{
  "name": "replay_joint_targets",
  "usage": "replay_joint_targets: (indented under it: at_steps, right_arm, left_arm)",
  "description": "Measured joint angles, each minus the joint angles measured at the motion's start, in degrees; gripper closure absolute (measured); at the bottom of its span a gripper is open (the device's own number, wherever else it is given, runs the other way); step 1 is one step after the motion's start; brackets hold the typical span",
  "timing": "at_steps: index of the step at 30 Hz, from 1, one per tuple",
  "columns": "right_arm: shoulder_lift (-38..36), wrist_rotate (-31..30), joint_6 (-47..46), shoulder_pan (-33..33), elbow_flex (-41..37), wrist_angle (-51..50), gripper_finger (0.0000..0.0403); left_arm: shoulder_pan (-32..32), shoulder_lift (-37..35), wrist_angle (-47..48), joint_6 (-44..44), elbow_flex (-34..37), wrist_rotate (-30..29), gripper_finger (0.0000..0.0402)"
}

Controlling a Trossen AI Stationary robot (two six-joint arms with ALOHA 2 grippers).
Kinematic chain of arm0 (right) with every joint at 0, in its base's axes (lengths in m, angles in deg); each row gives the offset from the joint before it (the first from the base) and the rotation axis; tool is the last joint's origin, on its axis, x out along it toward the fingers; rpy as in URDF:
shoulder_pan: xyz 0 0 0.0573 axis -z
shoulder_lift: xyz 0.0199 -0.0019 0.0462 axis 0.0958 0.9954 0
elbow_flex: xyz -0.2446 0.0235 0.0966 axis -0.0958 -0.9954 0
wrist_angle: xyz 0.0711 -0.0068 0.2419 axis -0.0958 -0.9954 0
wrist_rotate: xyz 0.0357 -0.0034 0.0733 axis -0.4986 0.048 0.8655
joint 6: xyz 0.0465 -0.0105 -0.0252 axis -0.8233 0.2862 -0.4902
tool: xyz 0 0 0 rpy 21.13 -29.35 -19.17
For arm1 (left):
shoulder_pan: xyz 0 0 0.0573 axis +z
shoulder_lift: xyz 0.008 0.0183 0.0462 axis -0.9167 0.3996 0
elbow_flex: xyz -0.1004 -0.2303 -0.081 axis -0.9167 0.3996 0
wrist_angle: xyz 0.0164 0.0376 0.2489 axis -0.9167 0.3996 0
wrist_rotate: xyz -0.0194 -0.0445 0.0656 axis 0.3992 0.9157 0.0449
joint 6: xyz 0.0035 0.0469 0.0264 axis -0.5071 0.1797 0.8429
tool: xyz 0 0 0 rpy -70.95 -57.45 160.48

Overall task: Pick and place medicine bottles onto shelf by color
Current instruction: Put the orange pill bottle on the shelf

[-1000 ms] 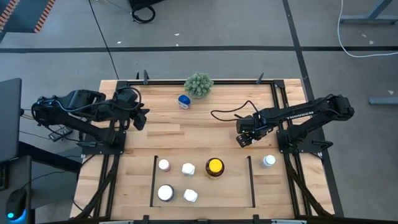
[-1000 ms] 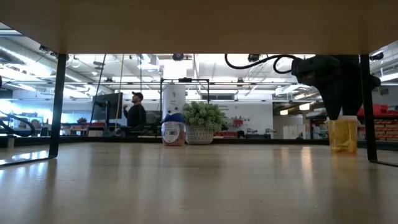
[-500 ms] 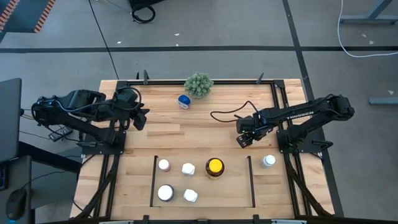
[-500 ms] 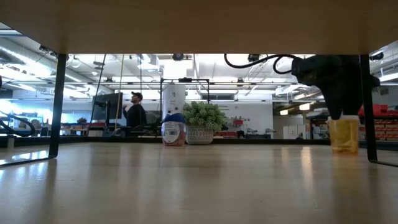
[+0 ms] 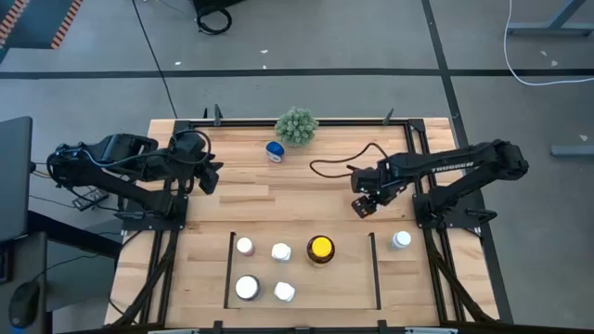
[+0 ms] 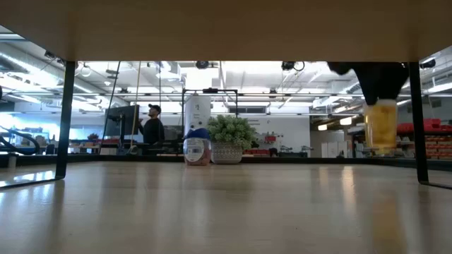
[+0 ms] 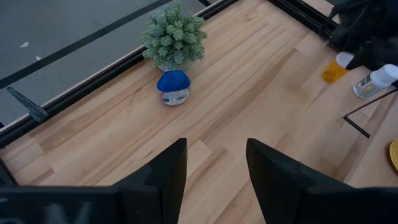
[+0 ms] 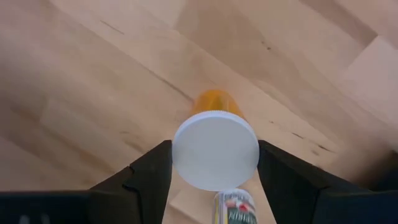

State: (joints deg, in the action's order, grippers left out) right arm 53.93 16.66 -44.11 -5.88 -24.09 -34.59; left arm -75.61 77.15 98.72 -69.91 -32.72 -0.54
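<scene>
Right gripper point(image 5: 364, 206) is clamped on a small amber bottle with a white cap point(image 8: 215, 149), one finger point(image 8: 146, 177) pressing each side of the cap. In the low view this bottle point(image 6: 381, 125) hangs clear of the tabletop, translucent orange-yellow, upright.

The shelf point(image 5: 229, 269) holds five bottles: the larger amber bottle with yellow cap point(image 5: 320, 249) in the far row beside two white-capped ones point(image 5: 280, 251), point(image 5: 244, 246); two more white-capped point(image 5: 247, 288), point(image 5: 284, 292) in the near row. Open bay remains on the right part of the shelf.

One white bottle point(image 5: 400, 240) stands outside the shelf's right strip, near the right arm's base; label not legible from above. The blue-capped bottle point(image 7: 173, 88) sits just beside the green plant ball point(image 7: 173, 36) near the table's far edge, possibly touching it.

Left gripper point(image 5: 210, 177) rests at the table's left edge, jaws parted, holding nothing. Wide bare wood lies between the two arms.
</scene>
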Motion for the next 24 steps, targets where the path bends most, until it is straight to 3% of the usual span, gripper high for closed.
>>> replay_joint_targets:
  at_steps: [8, 15, 24]
  right_arm:
    - [0.0, 0.0, -1.9, -0.2, 14.5, -11.6, 0.0177]
    - [0.5, 2.4, -7.0, -2.5, 23.3, -13.3, 0.0177]
    - [11.1, 4.1, -2.1, -10.8, 38.8, -20.3, 0.0177]
  left_arm:
    - [0.0, 0.0, 0.0, 0.1, 0.0, 0.0, 0.0230]
    - [0.0, 0.0, 0.0, 0.2, 0.0, 0.0, 0.0230]
    - [0.0, 0.0, 0.0, 0.4, 0.0, 0.0, 0.0230]
